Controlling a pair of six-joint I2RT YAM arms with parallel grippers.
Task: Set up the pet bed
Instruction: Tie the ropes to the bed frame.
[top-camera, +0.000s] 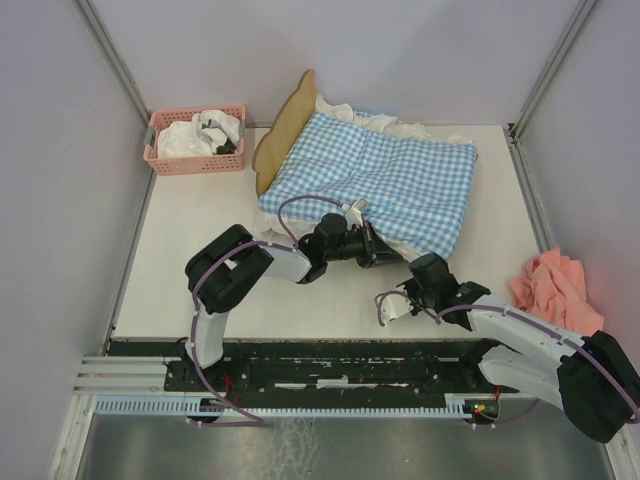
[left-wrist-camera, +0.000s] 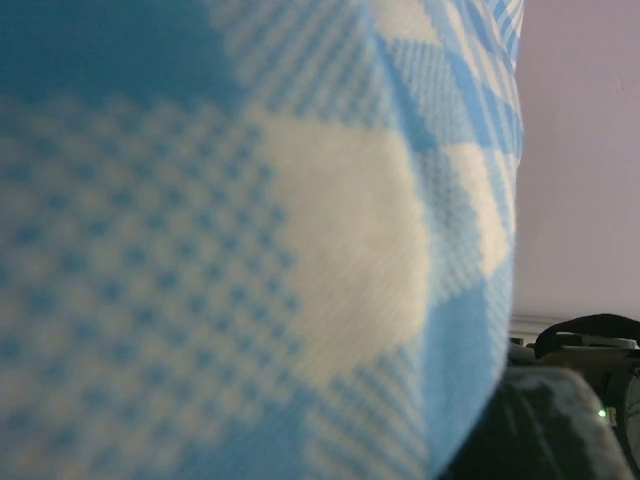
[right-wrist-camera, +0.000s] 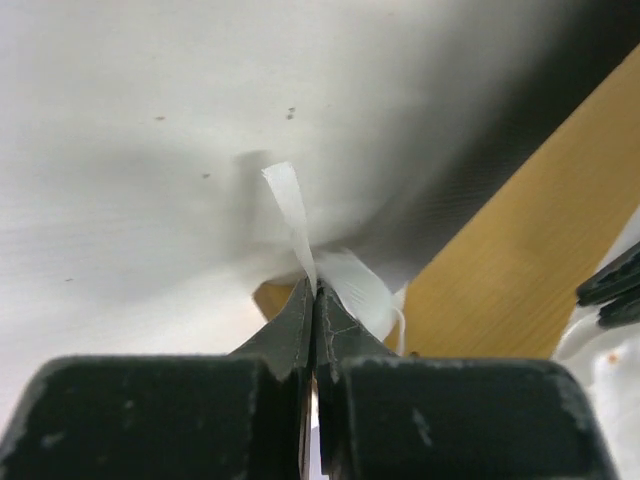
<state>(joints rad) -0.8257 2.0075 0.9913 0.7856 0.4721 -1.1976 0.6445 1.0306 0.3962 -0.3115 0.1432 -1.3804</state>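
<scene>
Standing at the far side of a smooth white table between pale grey walls, the pet bed shows a scalloped light-wood headboard beside a puffy blue-checked cushion, a pink lattice basket to its left. The left gripper is closed against the cushion's near edge, any hold unclear; the right gripper pinches a thin white fabric strip.

Pale lilac walls are closing in the white counter along its left, far and right edges. Grey metal posts are slanting up from its far corners. A black rail is running along its near edge, and soft, even light is falling everywhere.
</scene>
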